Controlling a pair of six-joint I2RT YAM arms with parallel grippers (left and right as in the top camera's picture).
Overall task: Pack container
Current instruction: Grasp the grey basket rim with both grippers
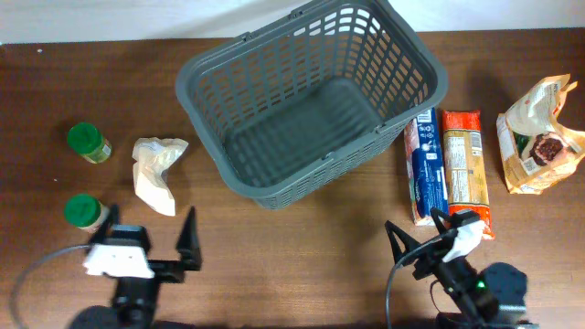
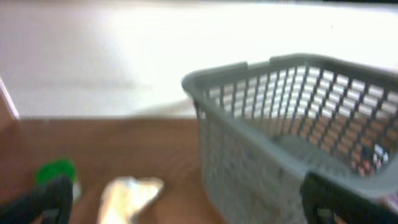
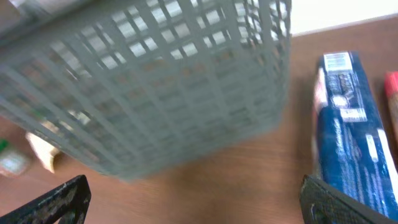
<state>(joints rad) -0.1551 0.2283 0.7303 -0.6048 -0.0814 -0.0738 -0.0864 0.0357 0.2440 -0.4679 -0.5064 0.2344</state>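
Note:
The container (image 1: 210, 64), a large dark grey slotted basket, stands empty at the table's back middle; it also shows in the left wrist view (image 2: 249, 81) and the right wrist view (image 3: 155, 93). My left gripper (image 1: 146, 239) is open and empty near the front left, in front of a crumpled white packet (image 1: 157, 169) and two green-lidded jars (image 1: 88, 141) (image 1: 84, 212). My right gripper (image 1: 419, 234) is open and empty near the front right, just before a blue packet (image 1: 425, 164) that also shows in the right wrist view (image 3: 351, 124). An orange packet (image 1: 466, 164) lies beside it.
A tan snack bag (image 1: 539, 132) lies at the far right. The wooden table (image 1: 302, 247) meets a white wall at the back.

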